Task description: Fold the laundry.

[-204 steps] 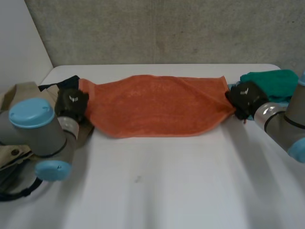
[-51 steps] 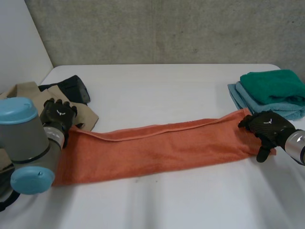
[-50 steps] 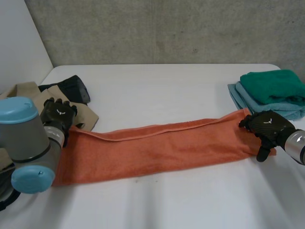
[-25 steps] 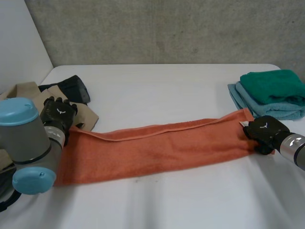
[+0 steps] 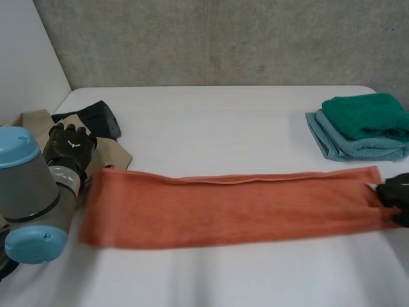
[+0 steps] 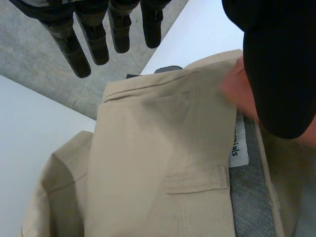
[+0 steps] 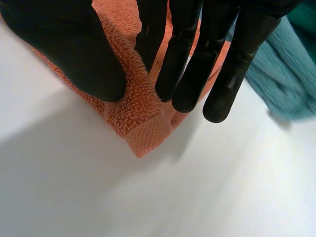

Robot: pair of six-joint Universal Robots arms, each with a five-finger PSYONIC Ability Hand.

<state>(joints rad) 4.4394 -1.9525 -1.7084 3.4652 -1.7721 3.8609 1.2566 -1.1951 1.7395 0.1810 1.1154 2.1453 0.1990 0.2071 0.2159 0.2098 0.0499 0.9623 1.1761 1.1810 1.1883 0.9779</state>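
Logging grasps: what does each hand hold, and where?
Right hand pinches the orange terry towel at an end corner; left hand, fingers straight, holds nothing.

Cut off, covered
At the long orange terry towel's [image 5: 236,204] end the black right hand [image 5: 396,194] is cut by the view's edge; beige cloth trousers [image 5: 114,157] are partly hidden behind the left arm [image 5: 32,185].

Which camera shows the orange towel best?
The head view: the towel lies full length across the table. The right wrist view gives one corner, pinched in the right hand. The left wrist view gives at most a blurred orange patch.
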